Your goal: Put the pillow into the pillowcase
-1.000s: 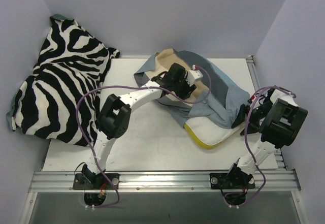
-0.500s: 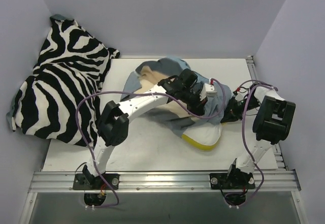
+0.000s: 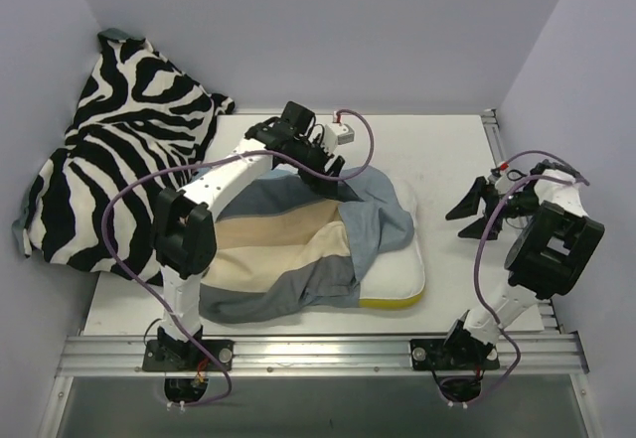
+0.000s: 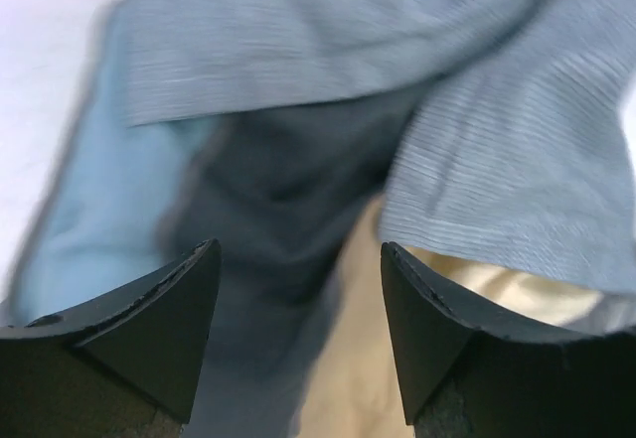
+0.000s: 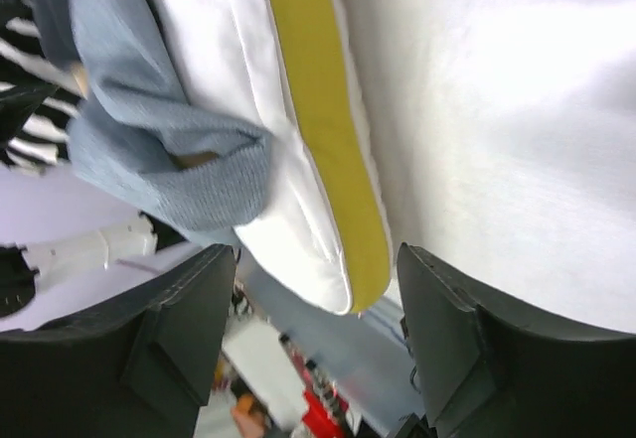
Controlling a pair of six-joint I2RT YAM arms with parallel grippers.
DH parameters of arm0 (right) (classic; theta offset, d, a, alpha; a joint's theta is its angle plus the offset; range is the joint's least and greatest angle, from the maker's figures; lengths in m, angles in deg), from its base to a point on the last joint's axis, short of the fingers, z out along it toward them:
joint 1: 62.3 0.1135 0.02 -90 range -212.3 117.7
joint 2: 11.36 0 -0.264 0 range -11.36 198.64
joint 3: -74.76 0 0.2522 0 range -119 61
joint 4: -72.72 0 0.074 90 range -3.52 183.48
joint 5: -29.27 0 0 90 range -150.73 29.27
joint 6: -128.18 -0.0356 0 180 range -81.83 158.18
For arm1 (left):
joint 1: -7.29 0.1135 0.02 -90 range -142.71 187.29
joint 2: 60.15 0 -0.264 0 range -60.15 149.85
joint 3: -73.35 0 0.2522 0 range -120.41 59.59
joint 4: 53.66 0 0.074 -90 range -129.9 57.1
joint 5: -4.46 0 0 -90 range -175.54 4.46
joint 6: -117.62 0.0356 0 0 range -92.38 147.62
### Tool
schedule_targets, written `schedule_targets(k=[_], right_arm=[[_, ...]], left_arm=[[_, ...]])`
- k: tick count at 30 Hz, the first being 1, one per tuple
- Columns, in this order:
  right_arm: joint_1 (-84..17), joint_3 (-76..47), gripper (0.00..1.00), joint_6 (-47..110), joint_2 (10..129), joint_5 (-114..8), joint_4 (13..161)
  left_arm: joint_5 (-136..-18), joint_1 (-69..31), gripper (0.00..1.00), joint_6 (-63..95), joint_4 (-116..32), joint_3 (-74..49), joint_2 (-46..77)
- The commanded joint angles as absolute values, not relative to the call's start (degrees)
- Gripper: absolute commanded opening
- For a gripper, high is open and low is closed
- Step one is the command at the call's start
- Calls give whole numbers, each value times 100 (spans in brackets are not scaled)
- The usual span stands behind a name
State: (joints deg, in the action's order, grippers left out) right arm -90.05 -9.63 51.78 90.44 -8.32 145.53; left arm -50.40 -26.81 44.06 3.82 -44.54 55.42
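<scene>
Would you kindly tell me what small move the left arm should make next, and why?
Probably lower the left tool and close it on the pillowcase fold beneath it. It hangs open over the grey-blue cloth, holding nothing, and the pillowcase merely drapes over the pillow, whose right end lies bare. The right tool is open, apart.

3 pale lilac walls enclose a white table, zebra-print cloth heaped at its left.

Left arm stretches to the far centre, left gripper angled down, jaws spread; right arm folded at right, right gripper pointing left, jaws apart.
</scene>
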Motion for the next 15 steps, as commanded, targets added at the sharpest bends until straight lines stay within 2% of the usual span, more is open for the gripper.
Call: schedule_targets(k=[1, 6, 8, 9, 12, 14, 15], right_arm=[[-9104, -1511, 65, 4919, 9226, -544, 14600], [-8297, -1468, 58, 3285, 9534, -1053, 12914], [-7894, -1459, 58, 3063, 9717, -1098, 12657], [-7778, -1459, 58, 2975, 9788, -1115, 12517], [-7435, -1381, 58, 2842, 10034, -1300, 12279], [-7329, -1327, 54, 2815, 10166, -1265, 12217], [-7250, -1249, 47, 2816, 10202, -1195, 12173]], left_arm=[[-6747, -2822, 73, 3372, -104, -4808, 4980], [-7683, -2839, 74, 2631, -264, -4439, 5050], [-7815, -2848, 75, 2499, -255, -4385, 5191], [-7876, -2865, 81, 2446, -229, -4411, 5261], [-8034, -2892, 81, 2445, -176, -4552, 5708], [-8036, -2857, 74, 2480, -97, -4745, 5928], [-7574, -2839, 58, 2515, -71, -4815, 6156]])
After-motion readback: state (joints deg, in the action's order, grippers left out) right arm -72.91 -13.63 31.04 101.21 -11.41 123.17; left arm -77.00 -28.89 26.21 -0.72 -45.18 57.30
